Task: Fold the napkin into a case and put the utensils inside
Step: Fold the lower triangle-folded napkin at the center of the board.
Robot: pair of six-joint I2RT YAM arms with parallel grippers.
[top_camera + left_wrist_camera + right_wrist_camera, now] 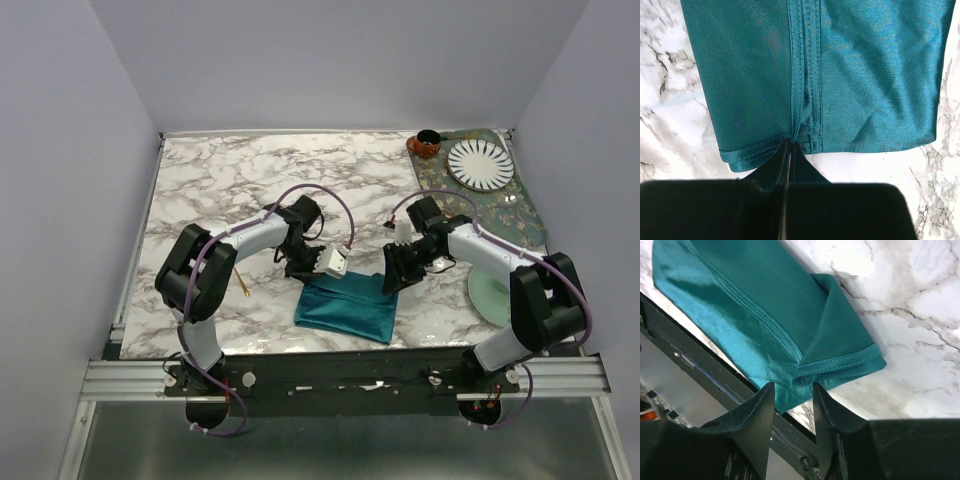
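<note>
**Top view:** the arms are covering the far edge of the napkin point(345, 312) and both sets of fingertips. The right arm is hiding part of the saucer point(490, 295). A thin gold piece point(243, 283) is showing too small for me to identify.

**Left wrist:** the frame is cropping the napkin, and I am failing to see whether the left gripper point(790, 146) is pinching its hem.
</note>
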